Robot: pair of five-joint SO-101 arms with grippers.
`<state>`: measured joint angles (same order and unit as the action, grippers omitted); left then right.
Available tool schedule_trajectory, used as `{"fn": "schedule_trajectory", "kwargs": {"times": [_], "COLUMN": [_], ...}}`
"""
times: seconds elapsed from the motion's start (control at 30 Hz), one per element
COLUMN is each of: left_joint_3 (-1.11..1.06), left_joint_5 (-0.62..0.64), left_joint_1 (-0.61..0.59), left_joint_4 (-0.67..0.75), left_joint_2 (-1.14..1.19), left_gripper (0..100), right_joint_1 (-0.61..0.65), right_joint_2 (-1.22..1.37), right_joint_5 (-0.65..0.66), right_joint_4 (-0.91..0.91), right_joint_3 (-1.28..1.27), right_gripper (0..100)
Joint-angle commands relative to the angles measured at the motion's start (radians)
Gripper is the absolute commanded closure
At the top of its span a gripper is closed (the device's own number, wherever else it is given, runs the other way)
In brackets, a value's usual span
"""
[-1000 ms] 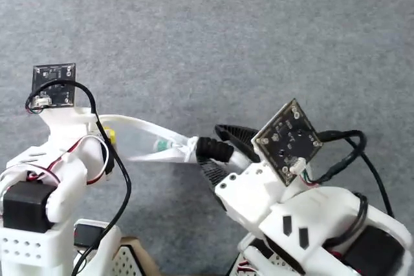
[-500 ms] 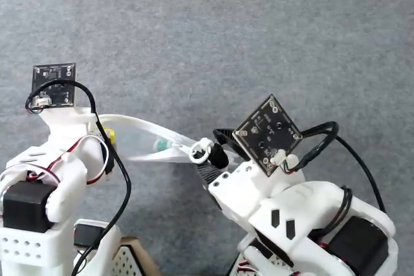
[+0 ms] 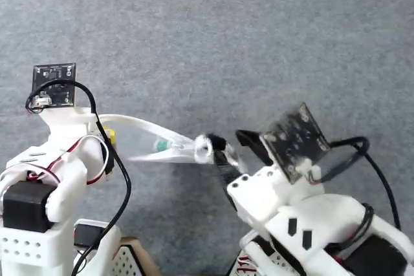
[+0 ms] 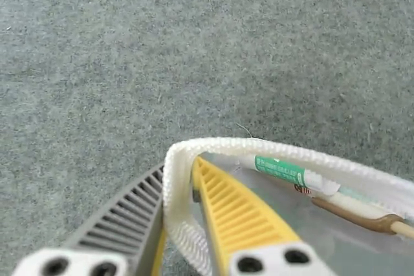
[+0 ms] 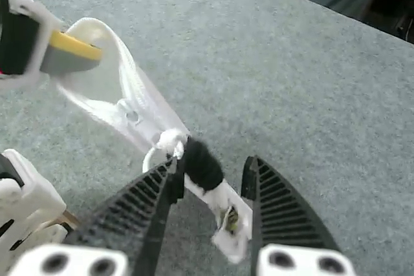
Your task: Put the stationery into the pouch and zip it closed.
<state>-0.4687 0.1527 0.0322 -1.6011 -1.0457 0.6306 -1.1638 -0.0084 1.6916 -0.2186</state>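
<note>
stationery lies inside the pouch, its rim pinched by the left gripper; the right gripper gapes wide around the zip pull; zipping likely remains.

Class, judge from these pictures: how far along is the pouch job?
Done: stationery lies inside the pouch. In hand: the left gripper clamps the pouch rim; the open right gripper straddles the zip pull. Left: zipping, as the mouth gapes at the left gripper.

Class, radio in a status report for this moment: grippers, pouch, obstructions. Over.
Left gripper shut on pouch rim. Right gripper open, astride zip pull. Pen inside, pouch mouth open. No obstruction seen.
</note>
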Motion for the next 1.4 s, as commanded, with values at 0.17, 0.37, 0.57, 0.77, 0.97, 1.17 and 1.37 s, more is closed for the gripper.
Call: {"fn": "schedule_trajectory", "kwargs": {"times": [0.17,0.37,0.57,0.77,0.97,1.17,1.37], "left_joint_3": [0.016,0.016,0.016,0.016,0.016,0.016,0.016], "left_joint_5": [-0.012,-0.012,-0.012,-0.009,-0.009,-0.008,-0.008], "left_joint_1": [-0.015,-0.015,-0.016,-0.015,-0.016,-0.018,-0.019], "left_joint_4": [0.012,0.009,0.012,0.012,0.014,0.014,0.014], "left_joint_2": [0.003,0.003,0.003,0.003,0.003,0.003,0.003], "left_gripper": [97,97,97,97,97,97,97], "right_joint_1": [-0.014,-0.012,-0.011,-0.009,-0.006,0.086,0.089], "right_joint_2": [-0.047,-0.047,-0.047,-0.047,-0.047,-0.047,-0.048], "right_joint_5": [0.008,0.008,0.009,0.112,0.267,0.267,0.261], "right_joint_4": [0.011,0.012,0.002,-0.091,-0.163,-0.181,-0.175], "right_joint_3": [-0.102,-0.208,-0.222,-0.269,-0.364,-0.392,-0.384], "right_gripper": [83.5,83.2,83.3,83.6,83.6,95.8,98.5]}}
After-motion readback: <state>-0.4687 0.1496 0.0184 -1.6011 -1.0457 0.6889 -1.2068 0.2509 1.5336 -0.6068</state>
